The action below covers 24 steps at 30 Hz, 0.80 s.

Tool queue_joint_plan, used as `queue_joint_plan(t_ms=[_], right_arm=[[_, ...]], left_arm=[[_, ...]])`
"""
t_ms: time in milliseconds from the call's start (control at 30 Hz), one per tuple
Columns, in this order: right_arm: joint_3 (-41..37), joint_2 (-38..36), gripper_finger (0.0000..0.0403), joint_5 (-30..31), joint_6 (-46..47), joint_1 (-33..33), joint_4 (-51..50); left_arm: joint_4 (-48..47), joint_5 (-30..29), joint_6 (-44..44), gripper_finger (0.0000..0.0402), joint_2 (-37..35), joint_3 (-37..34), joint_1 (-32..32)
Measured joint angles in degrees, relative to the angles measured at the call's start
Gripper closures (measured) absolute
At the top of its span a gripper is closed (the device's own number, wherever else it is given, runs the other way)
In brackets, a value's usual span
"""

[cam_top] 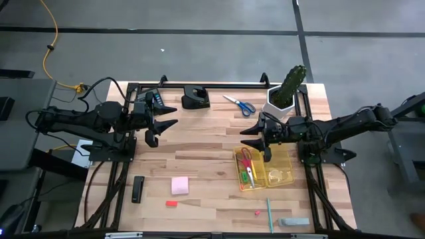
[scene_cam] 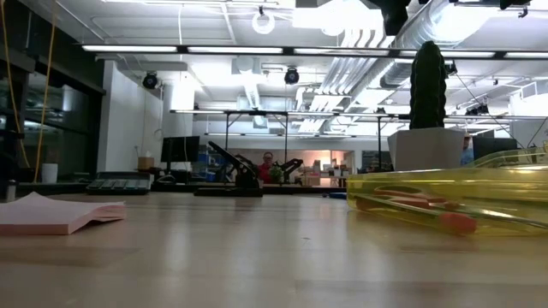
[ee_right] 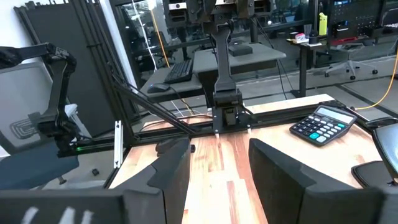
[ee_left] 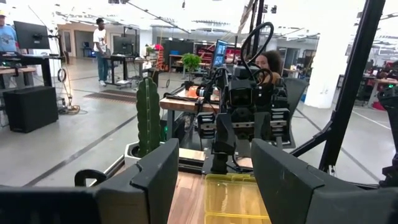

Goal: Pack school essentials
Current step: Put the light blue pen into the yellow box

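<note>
Red-handled scissors (cam_top: 246, 158) and a small green block (cam_top: 252, 174) already lie in the clear yellow plastic tray (cam_top: 282, 178); the blue-handled scissors (cam_top: 240, 103), square pink sticky pad (cam_top: 180, 185) and teal pen (cam_top: 269, 214) lie loose on the wooden counter (cam_top: 199, 153). Packing looks part done; next calls for descending onto a loose item. The right gripper (cam_top: 254, 133) hovers over the tray's edge, the left gripper (cam_top: 166, 117) faces it, both horizontal, jaws apart, empty.

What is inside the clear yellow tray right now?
In the yellow tray, the left compartment holds red-handled scissors and thin pens; the right holds something small and clear. The right claw covers part of the tray's far edge.
</note>
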Motion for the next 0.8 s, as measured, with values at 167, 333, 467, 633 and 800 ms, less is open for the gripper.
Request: queue_joint_plan(t_ms=[167,333,467,633,800], right_arm=[[0.0,0.0,0.0247,0.0,0.0,0.0,0.0],[0.0,0.0,0.0247,0.0,0.0,0.0,0.1],[0.0,0.0,0.0247,0.5,0.0,0.0,0.2],[0.0,0.0,0.0247,0.5,0.0,0.0,0.2],[0.0,0.0,0.0247,0.5,0.0,0.0,0.2]], left_arm=[[0.0,0.1,0.1,0.0213,-0.1,0.0,0.0],[-0.1,0.1,0.1,0.0213,-1.3,0.0,0.0],[-0.3,0.1,0.1,0.0213,-3.3,0.0,0.0],[-3.6,0.1,-1.4,0.0213,-5.2,0.0,0.0],[-7.3,0.2,-4.0,0.0213,-5.5,0.0,0.0]])
